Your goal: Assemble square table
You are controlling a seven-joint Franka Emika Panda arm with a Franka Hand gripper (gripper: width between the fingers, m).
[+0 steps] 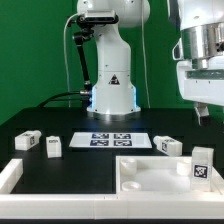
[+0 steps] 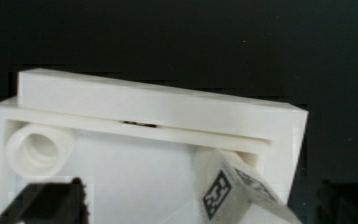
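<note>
Green backdrop [image 1: 35, 50] behind black tabletop [image 1: 170, 125], even lighting thru-out.

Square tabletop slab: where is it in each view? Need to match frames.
Exterior view: tabletop slab low in the picture, toward the exterior view's right, in front of the marker board.
Wrist view: tabletop slab fills most of the picture.
Shared landmark: the tagged leg on the slab.

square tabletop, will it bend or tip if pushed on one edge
Probably stiff: the square tabletop looks thick, rimmed and moulded. Likely slides rather than tips, since it lies flat and wide on the black table. Its smooth white plastic may be slippery.
</note>
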